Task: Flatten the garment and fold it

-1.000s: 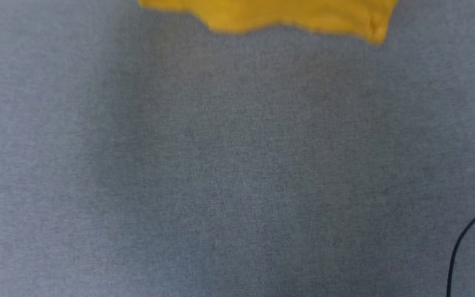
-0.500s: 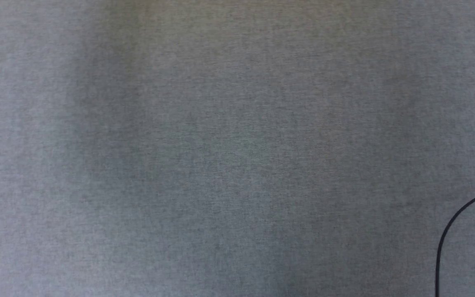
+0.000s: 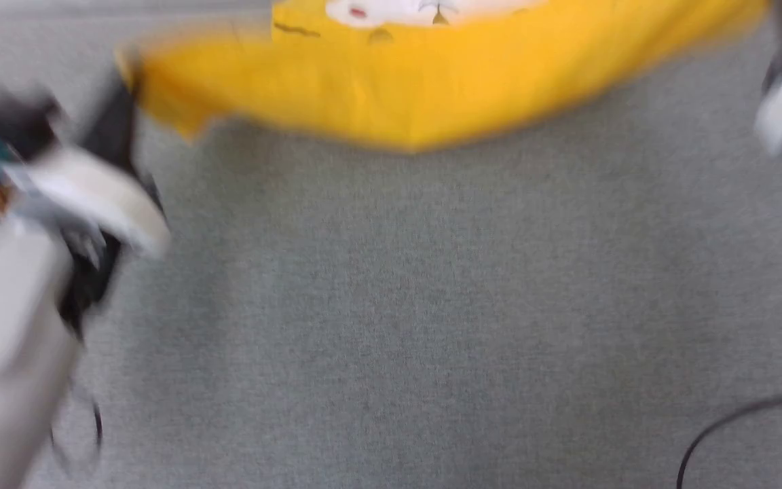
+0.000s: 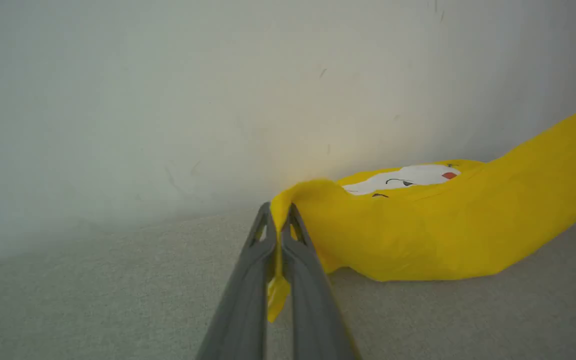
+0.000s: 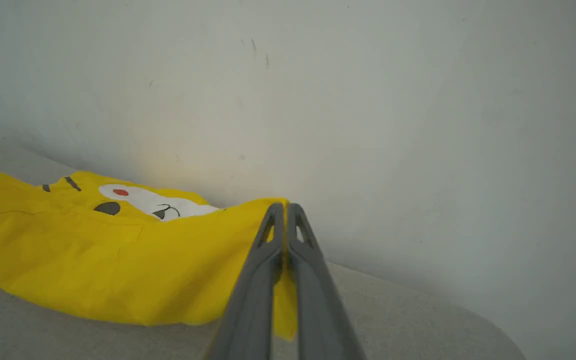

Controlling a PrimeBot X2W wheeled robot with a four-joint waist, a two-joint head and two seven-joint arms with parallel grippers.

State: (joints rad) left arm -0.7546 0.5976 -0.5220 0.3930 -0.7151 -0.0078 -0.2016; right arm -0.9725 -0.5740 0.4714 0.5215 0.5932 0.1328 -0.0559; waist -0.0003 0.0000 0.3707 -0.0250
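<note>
No writing can be read on the garment [image 3: 425, 88]. A white print [image 4: 408, 177] is carried on it, with a small red spot and a few short black curved marks; in the right wrist view a dark oval and two short dark stripes are seen beside the white patch. Whether any of this forms letters cannot be told, and the head view is blurred.

The garment is bright yellow, thin and softly creased, and is seen as one long band of cloth. It is held out along the far side of the grey surface [image 3: 391, 305], close before a pale wall [image 4: 168, 100]. Its long axis is laid from left to right across the top of the head view, with the two ends raised and the middle sagging toward the robot. In the wrist views the sagging lower edge is seen hanging in the air above the surface. The print is turned upward and toward the robot.

The left gripper [image 4: 279, 220] is pressed together on the garment's left end: a fold of yellow cloth is pinched between the fingers and a small tail is left hanging below them. The right gripper [image 5: 284, 210] is likewise clamped on the right end, with cloth showing beneath its fingers. A black cable [image 3: 710, 435] is seen at the near right of the surface, well apart from the garment.
</note>
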